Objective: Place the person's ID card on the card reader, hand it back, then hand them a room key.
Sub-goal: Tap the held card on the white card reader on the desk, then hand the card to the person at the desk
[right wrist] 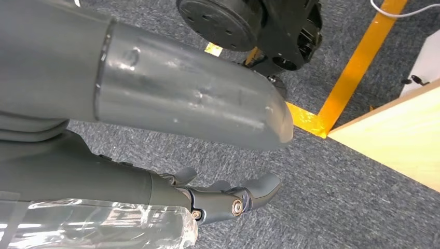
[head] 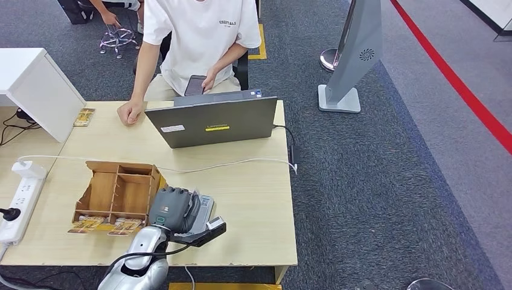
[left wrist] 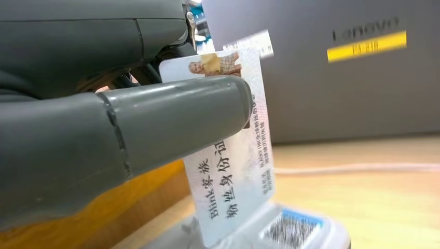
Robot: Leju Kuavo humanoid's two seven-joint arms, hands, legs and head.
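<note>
My left hand (head: pixel 173 207) pinches the white ID card (left wrist: pixel 233 176) between its thick thumb (left wrist: pixel 176 119) and its fingers. The card stands nearly on edge, with a small photo at one end and printed text along it. Its lower edge meets the top of the pale card reader (left wrist: pixel 298 231). In the head view the card reader (head: pixel 204 212) peeks out from under the hand near the table's front edge. Room key cards (head: pixel 105 226) lie at the front of a wooden organiser (head: pixel 118 192) just left of the hand. My right hand (right wrist: pixel 145 119) hangs beside the table over the carpet, fingers apart, holding nothing.
A person in a white shirt (head: pixel 196 36) sits across the table behind a grey laptop (head: pixel 211 124), one fist (head: pixel 129 112) on the tabletop, a phone (head: pixel 195 84) in the other hand. A white cable (head: pixel 229 162) crosses the table. A power strip (head: pixel 21 199) lies at the left edge.
</note>
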